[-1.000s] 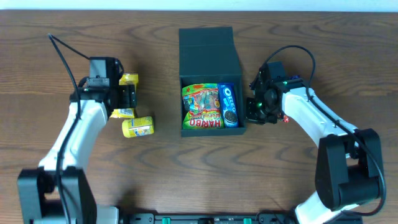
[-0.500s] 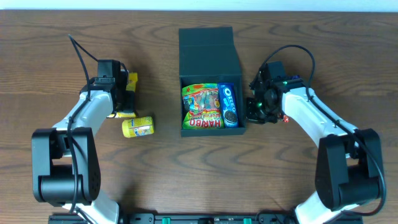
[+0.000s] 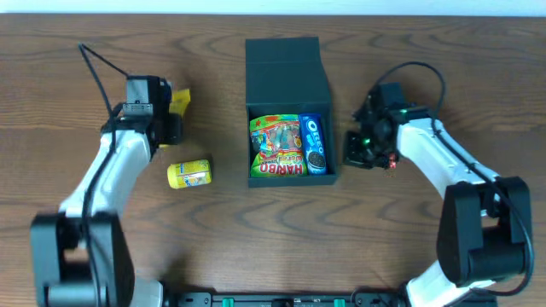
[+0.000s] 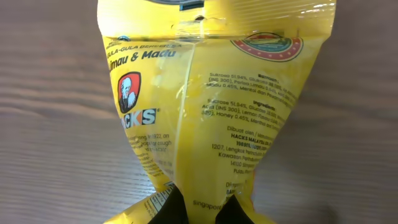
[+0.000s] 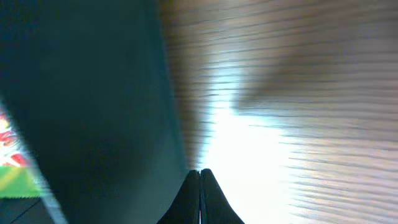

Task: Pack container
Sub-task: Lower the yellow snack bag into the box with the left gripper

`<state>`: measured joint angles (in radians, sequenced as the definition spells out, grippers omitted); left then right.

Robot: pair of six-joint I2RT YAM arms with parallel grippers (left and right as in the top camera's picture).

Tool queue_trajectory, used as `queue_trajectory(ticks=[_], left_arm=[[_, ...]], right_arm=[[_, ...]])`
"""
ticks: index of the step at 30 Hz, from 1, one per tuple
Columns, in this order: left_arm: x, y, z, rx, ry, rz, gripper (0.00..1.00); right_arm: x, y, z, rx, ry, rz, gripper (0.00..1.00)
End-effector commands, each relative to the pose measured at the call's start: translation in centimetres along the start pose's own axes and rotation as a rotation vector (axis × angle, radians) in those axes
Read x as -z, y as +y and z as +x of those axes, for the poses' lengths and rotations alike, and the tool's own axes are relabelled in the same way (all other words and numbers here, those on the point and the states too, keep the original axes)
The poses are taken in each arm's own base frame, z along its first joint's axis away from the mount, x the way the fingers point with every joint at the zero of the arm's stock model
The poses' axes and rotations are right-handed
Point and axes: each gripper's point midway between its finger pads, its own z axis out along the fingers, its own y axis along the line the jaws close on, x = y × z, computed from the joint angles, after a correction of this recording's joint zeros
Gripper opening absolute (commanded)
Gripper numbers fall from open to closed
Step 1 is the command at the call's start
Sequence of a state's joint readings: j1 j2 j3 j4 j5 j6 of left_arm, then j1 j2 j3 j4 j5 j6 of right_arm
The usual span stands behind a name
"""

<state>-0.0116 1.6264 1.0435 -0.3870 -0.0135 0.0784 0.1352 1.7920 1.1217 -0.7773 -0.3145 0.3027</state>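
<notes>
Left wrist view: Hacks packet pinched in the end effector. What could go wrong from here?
1. The left end effector pinches the yellow packet around its middle, but it may swing or slip in transit.
2. The container looks nearly full with the Haribo bag and Oreo pack; the packet may ride high and foul the lid.
3. The shut right end effector sits close beside the container wall; a small move could shove it.

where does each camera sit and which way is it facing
Overhead: above the table, looking straight down at the container, both arms showing.
Left wrist: on the left arm, looking past its fingers at the gripped yellow packet.
Right wrist: low beside the container's wall, blurred, shut fingers showing.
Shared: overhead and left wrist both show that packet.
</notes>
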Motion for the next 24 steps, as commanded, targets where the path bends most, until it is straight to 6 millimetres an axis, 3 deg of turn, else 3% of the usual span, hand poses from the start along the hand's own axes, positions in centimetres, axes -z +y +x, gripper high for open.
queue_trajectory(ticks=[1, 6, 7, 11, 14, 18, 24], left_arm=[[5.1, -2.4, -3.0, -0.019, -0.157, 0.043, 0.06], [10.9, -10.7, -3.9, 0.033, -0.281, 0.209, 0.06], [11.7, -13.6, -3.1, 0.077, -0.269, 0.261, 0.05], [11.1, -19.6, 0.0, 0.164, -0.193, 0.294, 0.05], [10.1, -21.1, 1.2, 0.192, -0.225, 0.193, 0.05], [9.4, -23.7, 2.0, 0.145, -0.245, 0.199, 0.06], [8.9, -23.4, 2.0, 0.143, -0.246, 0.174, 0.06]], right_arm=[[1.2, -1.8, -0.8, -0.043, -0.029, 0.011, 0.01], [1.6, -3.2, -0.8, -0.090, -0.025, 0.017, 0.01], [1.6, -3.2, -0.8, -0.090, -0.026, 0.016, 0.01], [1.6, -3.2, -0.8, -0.090, -0.026, 0.016, 0.01], [1.6, -3.3, -0.6, -0.093, -0.016, 0.019, 0.01], [1.6, -3.3, -0.3, -0.078, -0.005, 0.022, 0.01], [1.6, -3.3, -0.2, -0.079, 0.001, 0.023, 0.01]])
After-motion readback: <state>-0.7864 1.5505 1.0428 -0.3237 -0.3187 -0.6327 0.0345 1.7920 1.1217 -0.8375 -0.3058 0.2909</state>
